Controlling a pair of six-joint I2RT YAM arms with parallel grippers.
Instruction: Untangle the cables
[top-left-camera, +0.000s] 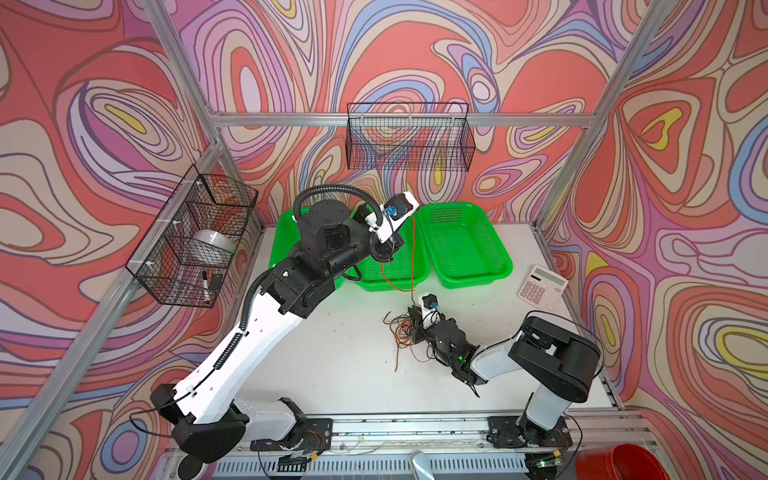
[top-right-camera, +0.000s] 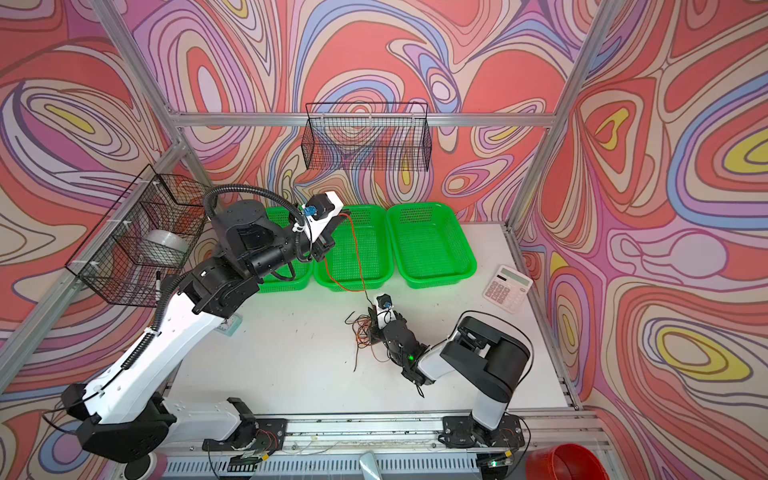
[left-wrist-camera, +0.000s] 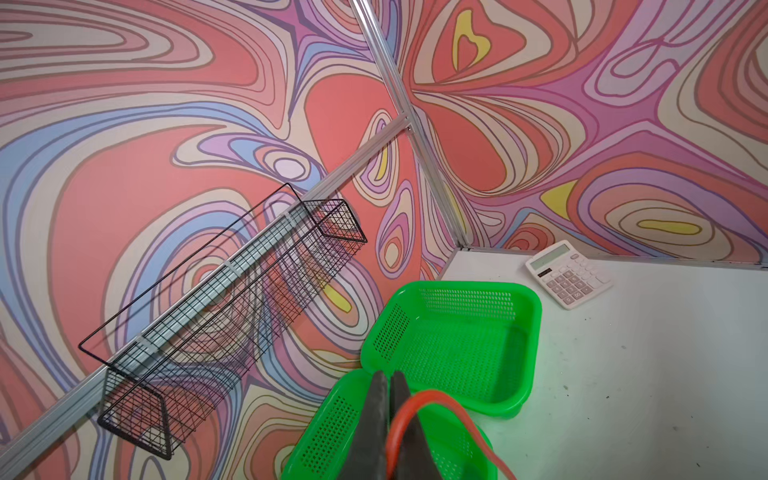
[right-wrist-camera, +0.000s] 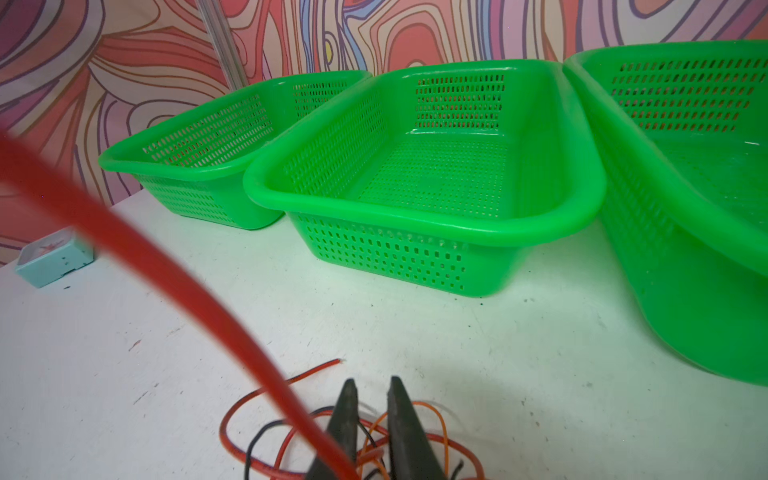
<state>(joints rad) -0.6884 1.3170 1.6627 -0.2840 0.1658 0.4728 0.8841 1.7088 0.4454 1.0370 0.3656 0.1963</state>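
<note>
Your left gripper (left-wrist-camera: 389, 376) is raised above the middle green basket (top-left-camera: 426, 266), jaws pressed together and pinching an orange-red cable (left-wrist-camera: 409, 401) that curls round the fingers in the left wrist view. In both top views that cable drops from the gripper across the basket's front rim to the table (top-left-camera: 332, 365). One strand hangs nearly straight and a second bows out beside it.

It ends in the rest of the cables (top-left-camera: 401, 330), a loose tangle of orange, dark red and black strands. They lie on the table just in front of the middle basket, none of them inside it.

Your right gripper (right-wrist-camera: 372, 380) is down at that tangle, its tips a hand's width above the table, with a narrow gap between the jaws and bare table showing through. Strands cross under and between the fingers. You cannot tell from these views whether any is caught further back, but nothing is clamped at the tips.

The right green basket (top-left-camera: 473, 280) and left green basket (right-wrist-camera: 174, 166) flank the middle one, and a calculator (top-left-camera: 542, 287) sits well apart near the table's right edge
</note>
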